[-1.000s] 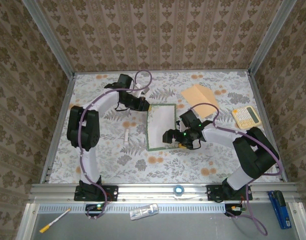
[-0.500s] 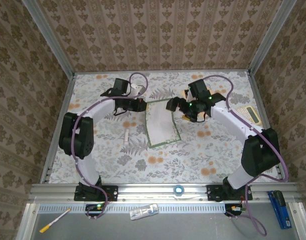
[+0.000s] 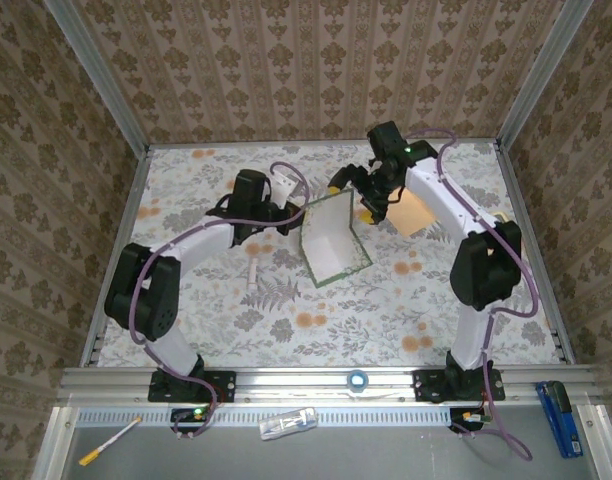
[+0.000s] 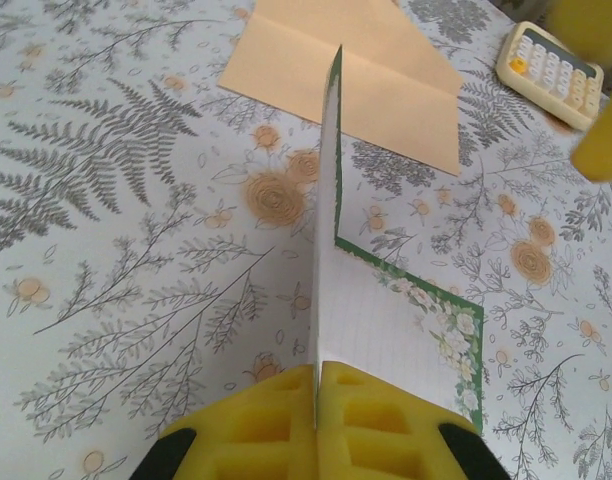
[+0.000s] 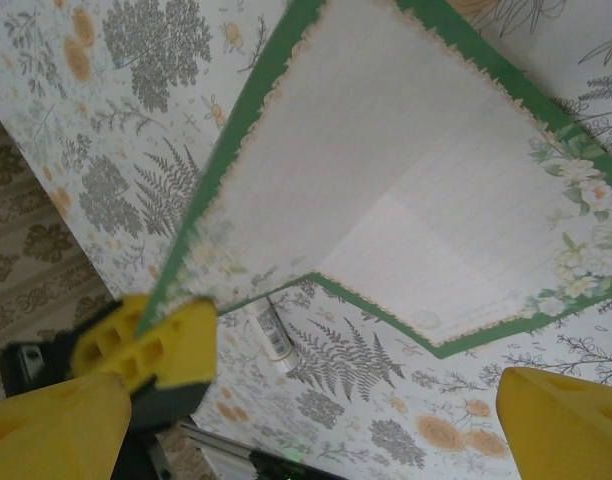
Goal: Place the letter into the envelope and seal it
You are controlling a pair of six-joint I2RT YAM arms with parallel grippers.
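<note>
1. Pinching the whitish, green-bordered paper letter [image 3: 336,240] at its left edge, the left gripper [image 3: 294,218] had its yellow fingers [image 4: 376,425] closed flat together on the sheet, with no gap between them in the left wrist view.
2. The letter sat near the middle of the table [image 3: 456,320], a little toward the far edge. The gripped part was raised steeply off the floral cloth, while the rest lay on it with the flowered corner of the border facing up.
3. The right gripper [image 3: 358,195] hung above the far end of the letter with its jaws spread wide and nothing between them. In its wrist view the two yellow fingers [image 5: 566,425] stood at opposite sides of the frame, clear of the paper.
4. The plain tan paper envelope [image 4: 356,80] lay flat toward the far right corner of the table, near the letter. The right arm covered part of it in the top view.
5. A pale yellow calculator [image 4: 551,72] with white keys rested near the right edge of the table, beyond the envelope.
6. A small white tube [image 3: 253,273] lay on the cloth to the left of the letter, on the side nearer the arm bases and apart from the sheet.
</note>
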